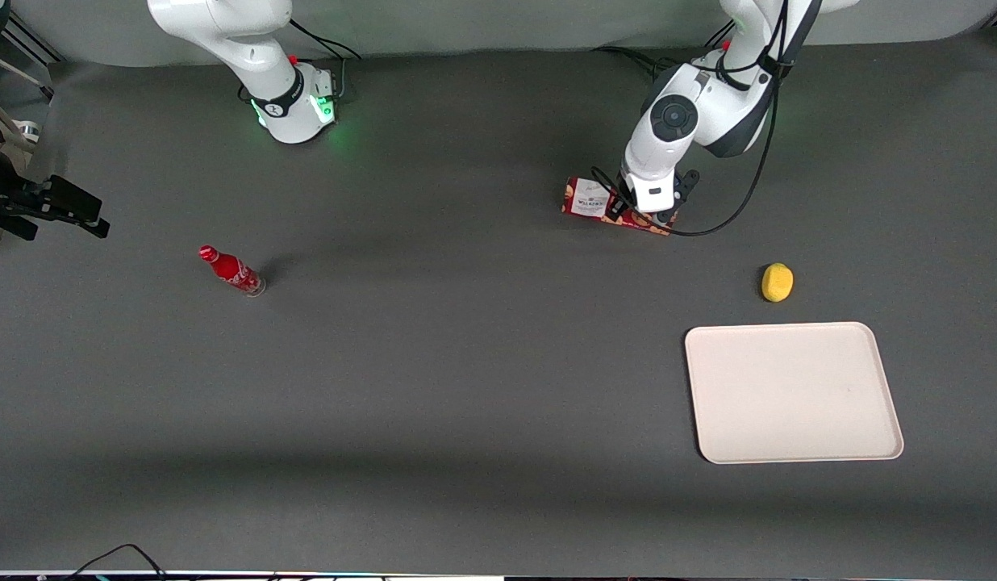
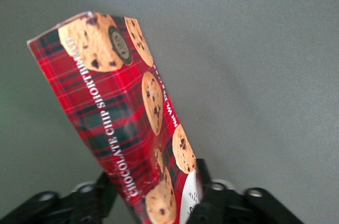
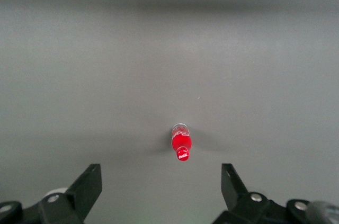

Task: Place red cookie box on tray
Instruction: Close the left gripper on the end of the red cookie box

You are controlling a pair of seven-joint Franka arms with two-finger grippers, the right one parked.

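Note:
The red cookie box (image 1: 589, 198), red tartan with a white label at one end, lies on the dark table near the working arm's base. My left gripper (image 1: 645, 214) is down over the box's end away from the label and hides that end. In the left wrist view the box (image 2: 114, 107) runs out from between the two black fingers (image 2: 204, 181), which press on its two long sides. The gripper (image 2: 153, 192) is shut on the box. The cream-white tray (image 1: 791, 392) lies flat, nearer the front camera than the box, and nothing lies on it.
A yellow round object (image 1: 777, 282) sits on the table between the box and the tray. A small red bottle (image 1: 232, 271) lies toward the parked arm's end of the table; it also shows in the right wrist view (image 3: 181, 143).

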